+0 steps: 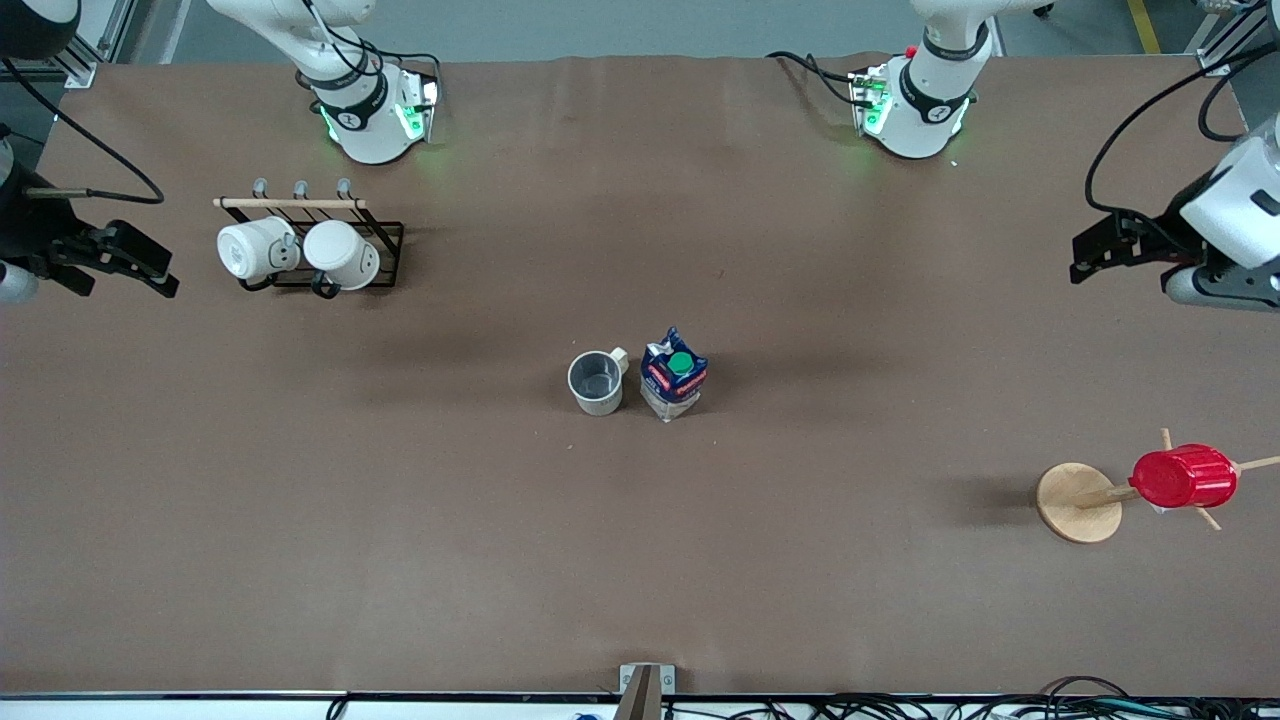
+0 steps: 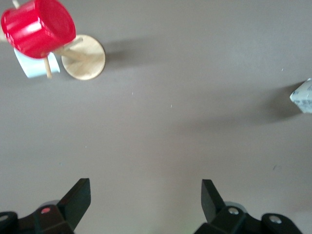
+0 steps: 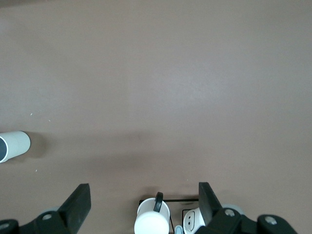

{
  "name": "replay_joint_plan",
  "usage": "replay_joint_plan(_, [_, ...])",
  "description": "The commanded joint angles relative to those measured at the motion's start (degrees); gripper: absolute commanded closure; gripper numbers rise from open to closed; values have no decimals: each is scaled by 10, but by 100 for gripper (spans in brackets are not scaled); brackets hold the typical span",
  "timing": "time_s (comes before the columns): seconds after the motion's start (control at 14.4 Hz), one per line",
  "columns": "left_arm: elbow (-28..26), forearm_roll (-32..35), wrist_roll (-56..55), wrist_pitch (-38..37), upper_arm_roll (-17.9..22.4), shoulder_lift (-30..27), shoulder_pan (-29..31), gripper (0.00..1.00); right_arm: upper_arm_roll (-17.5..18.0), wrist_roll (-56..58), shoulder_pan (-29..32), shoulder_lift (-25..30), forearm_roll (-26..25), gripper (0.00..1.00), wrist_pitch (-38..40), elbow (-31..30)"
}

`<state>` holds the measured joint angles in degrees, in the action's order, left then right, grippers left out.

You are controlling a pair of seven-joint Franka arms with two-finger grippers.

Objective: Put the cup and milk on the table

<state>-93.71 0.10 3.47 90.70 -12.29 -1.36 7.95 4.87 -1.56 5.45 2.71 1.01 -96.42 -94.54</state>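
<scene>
The cream cup with a dark grey inside stands upright on the brown table near its middle. The dark blue milk with a green cap stands close beside it, toward the left arm's end. My left gripper is open and empty, high over the table's edge at the left arm's end; its wrist view shows open jaws and a whitish corner of the milk. My right gripper is open and empty over the right arm's end; its wrist view shows open jaws and the cup at the edge.
A black wire rack with two white mugs stands toward the right arm's end, also in the right wrist view. A red ribbed cup hangs on a wooden peg stand toward the left arm's end, also in the left wrist view.
</scene>
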Motion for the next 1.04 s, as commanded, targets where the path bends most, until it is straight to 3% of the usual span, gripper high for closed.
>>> replay_joint_plan(0.0, [-59,-11,2,8,89,-63,-91,0,5,7,3,-5,-2,3,22,23])
replay_joint_plan(0.21, [-61,-11,-14,-1,101,-73,-107,0,5,6,3,-23,-2,3,35,52])
replay_joint_plan(0.97, [-28,16,-37,-34,82,-73,-126,0,5,-2,1,-33,-2,2,28,45])
